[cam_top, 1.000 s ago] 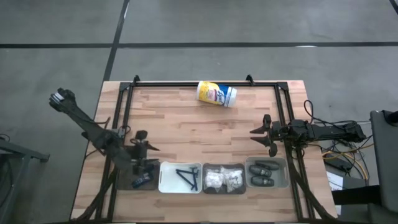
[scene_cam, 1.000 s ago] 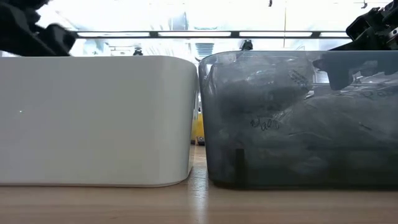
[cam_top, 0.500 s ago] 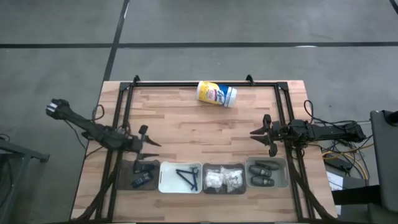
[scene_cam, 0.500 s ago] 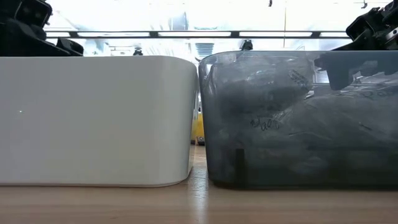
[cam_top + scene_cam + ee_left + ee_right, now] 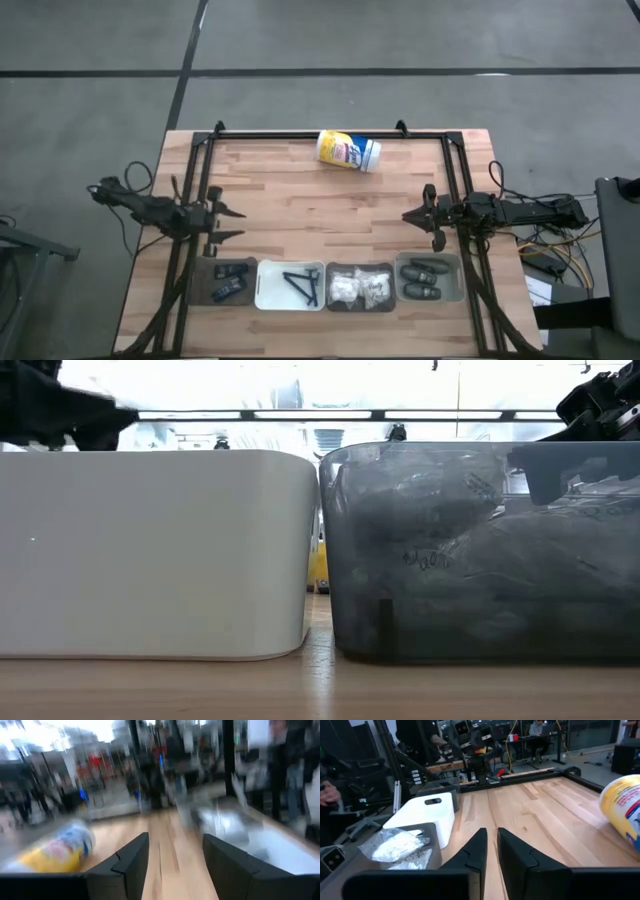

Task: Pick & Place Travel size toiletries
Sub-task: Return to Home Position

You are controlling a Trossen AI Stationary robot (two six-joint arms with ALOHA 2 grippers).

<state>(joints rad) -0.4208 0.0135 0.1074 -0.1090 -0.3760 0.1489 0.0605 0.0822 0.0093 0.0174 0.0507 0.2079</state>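
Though empty, left claw [image 5: 242, 224] agape

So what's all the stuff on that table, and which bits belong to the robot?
Table: one, light wood, black frame around it.
Canister: one, yellow and white with a blue label, lying on its side near one long edge.
Bins: four in a row along the opposite edge; black, white, dark, clear grey.
Small tubes: two, dark, in the black bin.
Razors: apparently two, dark, in the white bin.
Packets: several, white and crinkly, in the dark bin.
Oval pods: about three, dark grey, in the clear grey bin.
Left gripper: one, black, open, above the table's left side.
Right gripper: one, black, above the right side.
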